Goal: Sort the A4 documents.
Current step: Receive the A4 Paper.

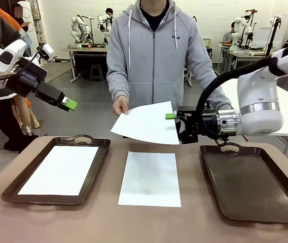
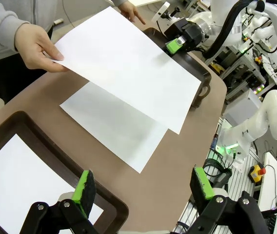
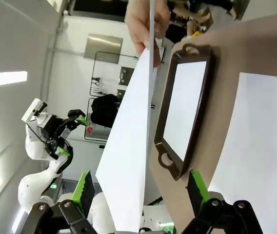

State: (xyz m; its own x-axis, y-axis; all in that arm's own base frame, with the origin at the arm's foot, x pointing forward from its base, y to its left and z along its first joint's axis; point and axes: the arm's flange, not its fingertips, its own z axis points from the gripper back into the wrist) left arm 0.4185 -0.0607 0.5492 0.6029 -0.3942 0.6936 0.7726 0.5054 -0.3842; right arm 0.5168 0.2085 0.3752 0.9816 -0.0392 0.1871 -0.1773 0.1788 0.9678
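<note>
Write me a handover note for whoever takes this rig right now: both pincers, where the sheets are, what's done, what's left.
Left pincer: open, holding nothing, raised near the left tray.
Right pincer: open, fingers either side of the held sheet, whose other edge the person's hand grips in the air; not yet clamped.
Sheets: first sheet lies in the left tray; middle sheet lies flat on the table between the trays.
Done: one sheet trayed.
Left: likely close on the held sheet and lay it down, perhaps in the right tray; then the middle sheet.
</note>
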